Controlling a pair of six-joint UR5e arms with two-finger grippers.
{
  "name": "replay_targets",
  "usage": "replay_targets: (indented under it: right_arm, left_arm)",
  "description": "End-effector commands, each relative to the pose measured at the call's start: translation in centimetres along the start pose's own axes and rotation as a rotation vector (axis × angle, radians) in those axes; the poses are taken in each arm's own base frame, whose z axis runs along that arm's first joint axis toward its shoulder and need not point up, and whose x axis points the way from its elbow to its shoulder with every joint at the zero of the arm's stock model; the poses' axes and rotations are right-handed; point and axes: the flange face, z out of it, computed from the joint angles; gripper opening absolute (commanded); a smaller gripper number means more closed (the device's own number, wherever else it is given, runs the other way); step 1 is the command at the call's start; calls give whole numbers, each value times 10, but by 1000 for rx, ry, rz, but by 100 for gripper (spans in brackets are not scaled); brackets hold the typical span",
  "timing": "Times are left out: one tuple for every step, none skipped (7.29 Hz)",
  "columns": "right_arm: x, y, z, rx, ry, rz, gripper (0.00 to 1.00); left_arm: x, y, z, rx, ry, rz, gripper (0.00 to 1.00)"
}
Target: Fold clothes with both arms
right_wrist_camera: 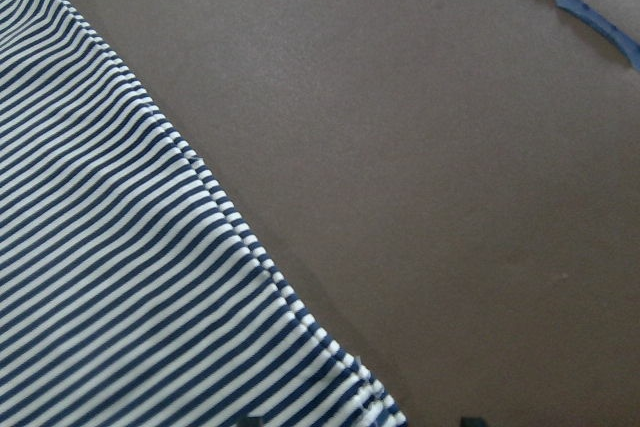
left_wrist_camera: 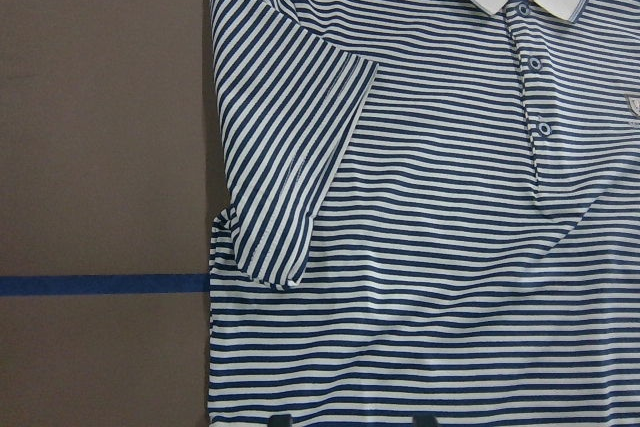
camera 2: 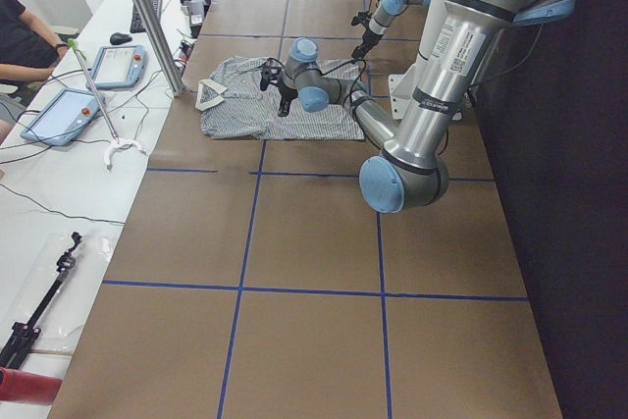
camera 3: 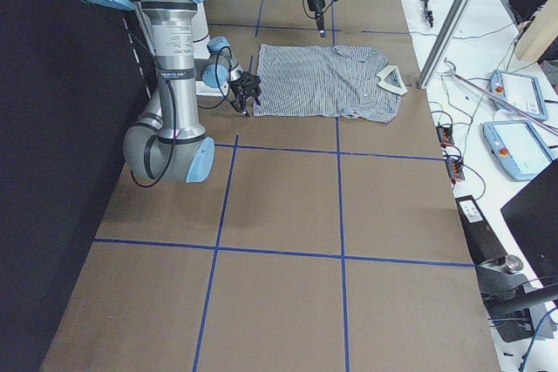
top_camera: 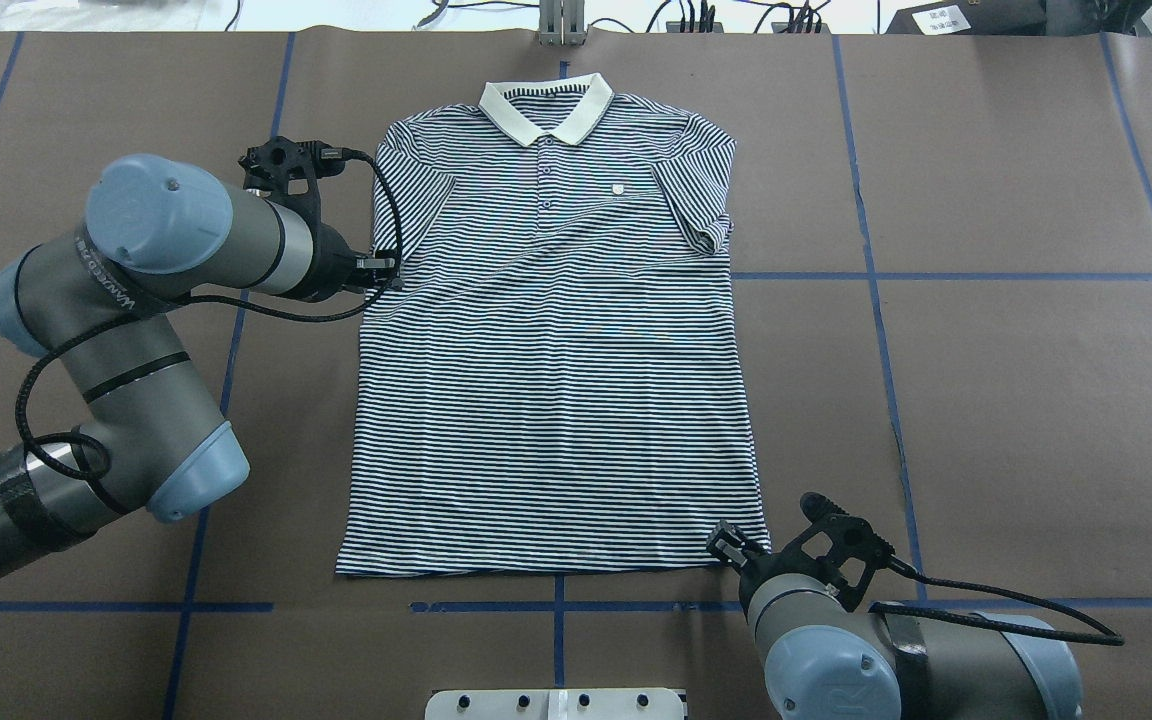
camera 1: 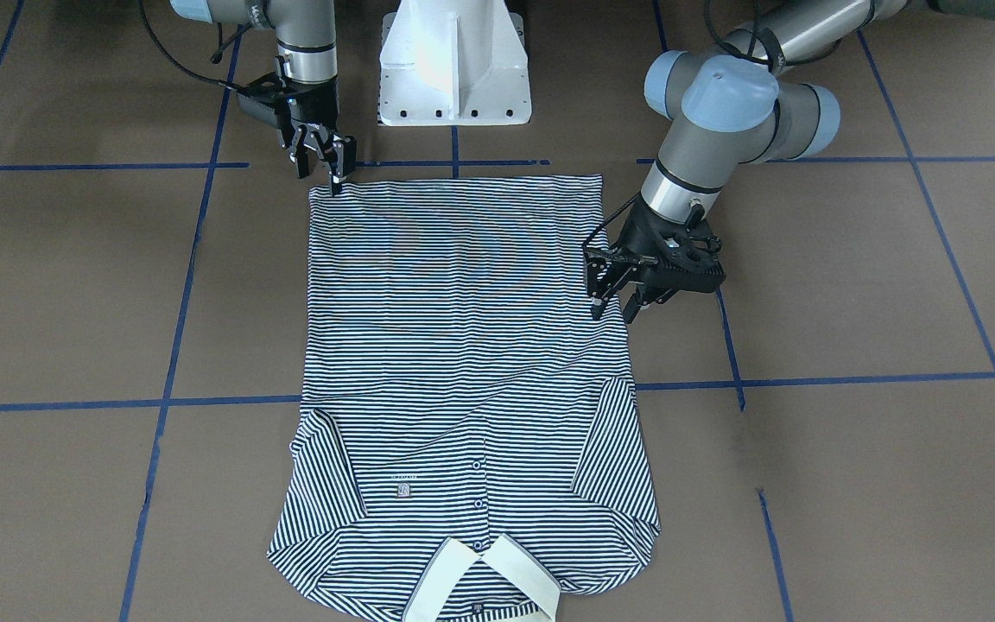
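Observation:
The striped polo shirt (top_camera: 556,350) lies flat and face up on the brown table, with its cream collar (top_camera: 546,105) at the far side and its hem towards me. My left gripper (top_camera: 383,272) is open at the shirt's left side edge, just below the sleeve; it also shows in the front-facing view (camera 1: 614,309). The left wrist view shows the sleeve (left_wrist_camera: 290,147) and the placket. My right gripper (top_camera: 731,545) is open at the hem's right corner (right_wrist_camera: 380,409), low over the table; it also shows in the front-facing view (camera 1: 320,173). Neither gripper holds cloth.
The white pedestal base (camera 1: 454,65) stands at my edge of the table, behind the hem. Blue tape lines (top_camera: 936,275) cross the brown surface. In the left side view, tablets (camera 2: 118,64) and an aluminium post (camera 2: 147,17) stand past the collar side.

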Motion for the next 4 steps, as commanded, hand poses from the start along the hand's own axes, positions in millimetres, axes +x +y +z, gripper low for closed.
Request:
replay_targets:
  right_arm:
    - [-3, -10, 4, 16, 2, 8, 62]
    - [-4, -9, 5, 17, 2, 8, 55]
    - [-4, -9, 4, 14, 2, 11, 36]
    - [-6, -7, 3, 11, -2, 15, 25]
  left_arm:
    - [0, 0, 0, -1, 0, 1, 51]
    - [-1, -1, 1, 1, -3, 0, 51]
    - [-4, 0, 2, -2, -6, 0, 51]
    - [-4, -1, 1, 2, -6, 0, 51]
